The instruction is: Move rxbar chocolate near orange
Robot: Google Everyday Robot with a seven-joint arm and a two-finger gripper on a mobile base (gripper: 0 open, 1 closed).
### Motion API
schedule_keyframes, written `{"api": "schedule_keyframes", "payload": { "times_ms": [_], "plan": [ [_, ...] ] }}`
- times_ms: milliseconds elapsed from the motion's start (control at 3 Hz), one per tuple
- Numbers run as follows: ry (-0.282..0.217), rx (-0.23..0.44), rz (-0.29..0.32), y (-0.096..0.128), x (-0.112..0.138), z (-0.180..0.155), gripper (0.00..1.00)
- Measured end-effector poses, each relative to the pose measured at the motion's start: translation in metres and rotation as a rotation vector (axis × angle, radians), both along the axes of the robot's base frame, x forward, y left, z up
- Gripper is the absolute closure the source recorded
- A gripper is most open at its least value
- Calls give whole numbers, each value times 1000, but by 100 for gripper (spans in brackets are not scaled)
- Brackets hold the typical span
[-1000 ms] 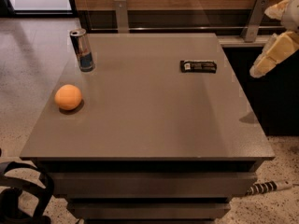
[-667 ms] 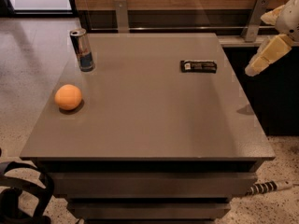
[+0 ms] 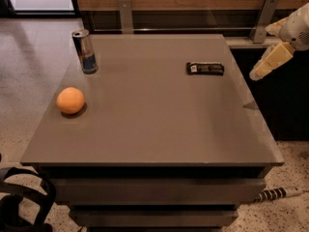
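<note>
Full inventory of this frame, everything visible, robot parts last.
table: 1, grey, centre of view
rxbar chocolate: 1, black with a white label patch, lying flat on the table's back right
orange: 1, orange, table's left side
can: 1, silver and blue, upright at the back left corner, behind the orange
brackets: 2, grey metal, at the wall behind the table
cable: 1, striped, floor at lower right
end effector: 1, cream, in the air off the table's right edge, apart from the bar
</note>
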State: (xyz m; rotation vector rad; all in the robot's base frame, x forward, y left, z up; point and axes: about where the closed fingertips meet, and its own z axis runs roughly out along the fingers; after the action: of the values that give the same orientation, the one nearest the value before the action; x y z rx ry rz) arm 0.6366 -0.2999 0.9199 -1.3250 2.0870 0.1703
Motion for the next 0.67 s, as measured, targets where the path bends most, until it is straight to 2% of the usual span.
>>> {"api": "schedule_keyframes", "payload": {
  "times_ms": [333,667],
  "plan": [
    [11,39,21,3,19,-10,0],
    [16,112,54,7,46,-28,0]
  ]
}}
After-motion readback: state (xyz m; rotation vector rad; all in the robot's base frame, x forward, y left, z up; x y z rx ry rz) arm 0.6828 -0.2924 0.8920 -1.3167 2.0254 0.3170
